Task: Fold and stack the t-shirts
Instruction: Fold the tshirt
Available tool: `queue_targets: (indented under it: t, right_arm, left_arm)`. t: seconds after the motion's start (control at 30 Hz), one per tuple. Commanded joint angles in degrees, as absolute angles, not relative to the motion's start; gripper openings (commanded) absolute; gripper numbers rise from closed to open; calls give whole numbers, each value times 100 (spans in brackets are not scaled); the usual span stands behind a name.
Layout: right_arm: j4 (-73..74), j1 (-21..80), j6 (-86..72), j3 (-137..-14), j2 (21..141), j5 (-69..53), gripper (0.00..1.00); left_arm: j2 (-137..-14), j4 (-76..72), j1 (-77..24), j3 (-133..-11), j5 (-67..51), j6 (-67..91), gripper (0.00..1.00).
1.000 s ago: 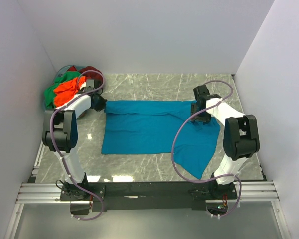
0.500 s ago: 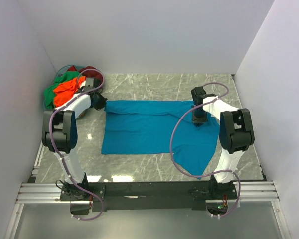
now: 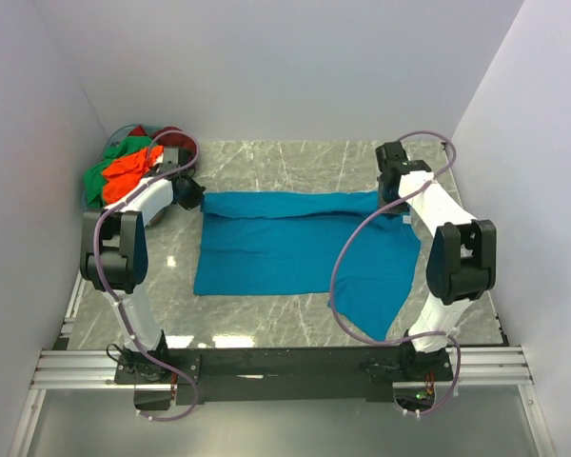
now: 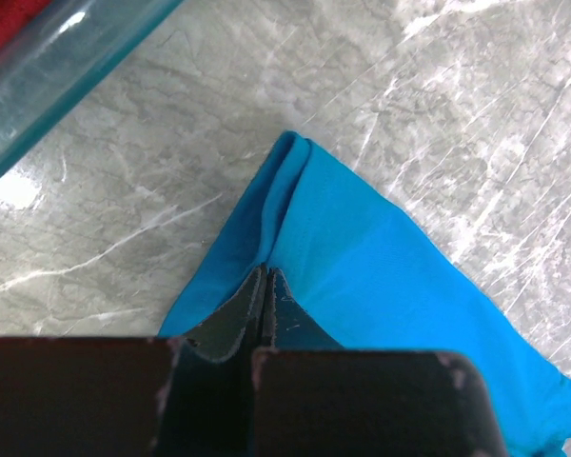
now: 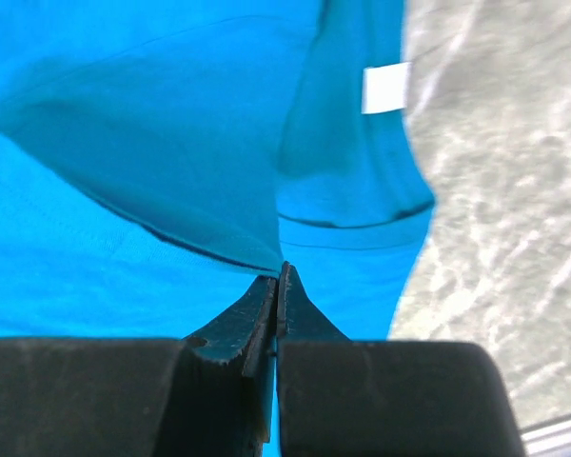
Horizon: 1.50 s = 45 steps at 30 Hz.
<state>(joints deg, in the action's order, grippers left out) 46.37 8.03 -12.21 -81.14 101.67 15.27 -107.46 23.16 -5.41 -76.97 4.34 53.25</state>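
A: While the teal t-shirt (image 3: 285,243) lay mid-frame from above, what did you hold?
B: Left wrist view: my left gripper (image 4: 266,278) pinched its corner, lower centre. Right wrist view: my right gripper (image 5: 279,273) clamped its fold.

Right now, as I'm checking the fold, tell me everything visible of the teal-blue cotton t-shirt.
The teal-blue cotton t-shirt lies spread on the grey marble table, its far edge folded over, one part trailing to the near right. A white label shows. The left gripper and right gripper each pinch a far corner.
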Motion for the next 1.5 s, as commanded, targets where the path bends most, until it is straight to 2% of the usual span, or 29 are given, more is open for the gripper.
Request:
queue_targets:
  t: [0.0, 0.53, 0.63, 0.67, 0.7, 0.73, 0.77, 0.8, 0.87, 0.9, 0.93, 1.0, 1.07, 1.2, 1.47]
  right_arm:
    - [5044, 712, -1116, -8393, 9853, 1976, 0]
    - [4869, 694, -1055, -7656, 9483, 1890, 0]
    - [4773, 703, -1169, -7314, 9457, 1907, 7]
    - [4729, 703, -1212, -7112, 9422, 1872, 16]
    - [4668, 712, -1239, -7015, 9396, 1802, 21]
    - [4658, 738, -1265, -6909, 9300, 1741, 26]
    - [4632, 738, -1283, -6734, 9238, 1662, 37]
    - [4588, 747, -1309, -6654, 9168, 1478, 43]
    - [4527, 773, -1318, -6531, 8904, 1267, 53]
    - [4465, 782, -1310, -6513, 8816, 1179, 56]
    - [4439, 791, -1318, -6504, 8650, 1047, 60]
    - [4316, 791, -1266, -6521, 8517, 836, 71]
    - [4202, 791, -1213, -6600, 8455, 406, 74]
    - [3868, 791, -1064, -6872, 8709, -210, 75]
    - [3832, 765, -853, -8102, 10220, -756, 75]
  left_arm:
    - [-10380, 2390, -545, -7884, 430, 5256, 1]
    - [-10283, 2443, -545, -7304, 308, 5317, 1]
    - [-10301, 2461, -545, -7137, 290, 5300, 1]
    - [-10309, 2504, -545, -7058, 281, 5309, 6]
    - [-10292, 2514, -545, -7014, 264, 5265, 22]
    - [-10275, 2540, -545, -6970, 290, 5273, 32]
    - [-10248, 2592, -545, -6918, 307, 5265, 44]
    - [-10222, 2610, -545, -6891, 342, 5247, 66]
    - [-10090, 2619, -545, -6847, 352, 5247, 81]
    - [-9977, 2645, -545, -6847, 352, 5264, 92]
    - [-9915, 2654, -554, -6864, 334, 5256, 96]
    - [-9774, 2637, -597, -6908, 325, 5273, 99]
    - [-9721, 2602, -650, -7013, 360, 5265, 100]
    - [-10009, 2610, -914, -7408, 317, 5177, 99]
    - [-10740, 2267, -1178, -7857, -115, 5045, 99]
